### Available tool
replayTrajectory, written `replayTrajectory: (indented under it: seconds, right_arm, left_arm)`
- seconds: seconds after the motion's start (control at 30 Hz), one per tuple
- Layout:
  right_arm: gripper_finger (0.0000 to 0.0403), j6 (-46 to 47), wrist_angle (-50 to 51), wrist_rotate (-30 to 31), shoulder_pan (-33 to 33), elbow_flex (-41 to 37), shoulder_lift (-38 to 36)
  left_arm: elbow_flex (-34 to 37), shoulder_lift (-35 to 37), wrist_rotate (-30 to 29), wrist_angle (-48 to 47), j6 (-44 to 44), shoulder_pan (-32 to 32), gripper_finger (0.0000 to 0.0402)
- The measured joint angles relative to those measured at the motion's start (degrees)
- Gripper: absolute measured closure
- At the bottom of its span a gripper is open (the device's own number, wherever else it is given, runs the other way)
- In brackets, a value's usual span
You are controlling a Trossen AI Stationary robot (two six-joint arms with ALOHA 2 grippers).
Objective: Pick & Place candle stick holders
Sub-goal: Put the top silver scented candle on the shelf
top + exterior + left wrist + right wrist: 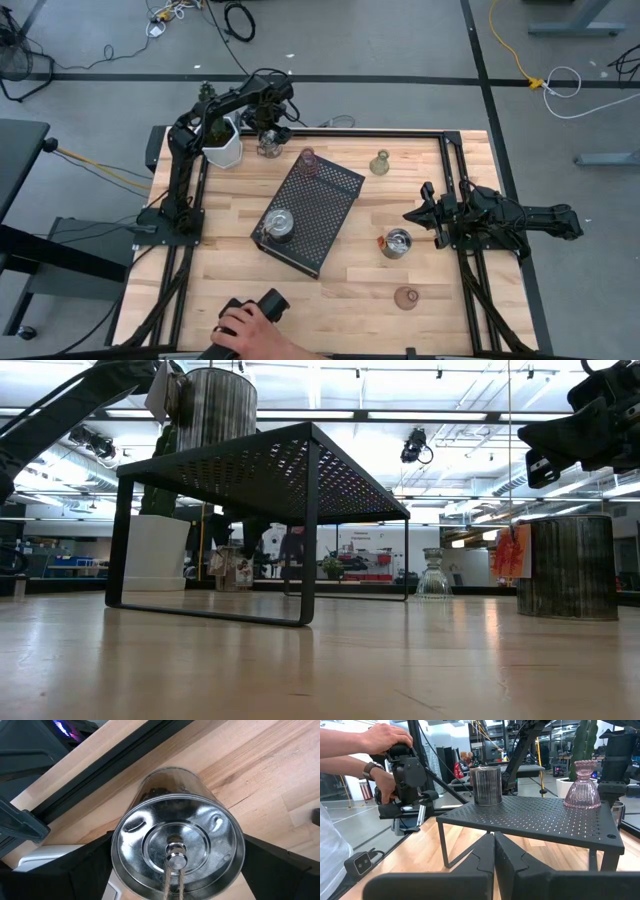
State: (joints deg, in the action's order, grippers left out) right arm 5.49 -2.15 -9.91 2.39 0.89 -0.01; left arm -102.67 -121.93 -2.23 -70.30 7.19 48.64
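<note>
The left gripper (268,135) hangs at eleven o'clock, fingers spread around a silver holder (177,852) (not yet clamped). The pick is underway; next comes closing and lifting toward the tray (330,205). At three o'clock, the right gripper (418,213) waits shut.

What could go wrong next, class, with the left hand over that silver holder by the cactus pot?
1. The left hand is open around the silver holder, which sits close to the white pot and the table's far edge; a crooked grip could tip it or knock the pot.
2. The pink holder stands at the black tray's corner, so a low carry past it might knock it off.
</note>
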Motion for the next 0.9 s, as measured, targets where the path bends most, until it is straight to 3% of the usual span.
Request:
replayTrajectory:
  seconds: [0.9]
  right_arm:
    - [0.0391, 0.0, 0.0, 0.0, 0.0, 0.0, 0.0]
  left_arm:
    - [0.0, 0.1, 1.1, 0.0, -0.6, 0.0, 0.0027]
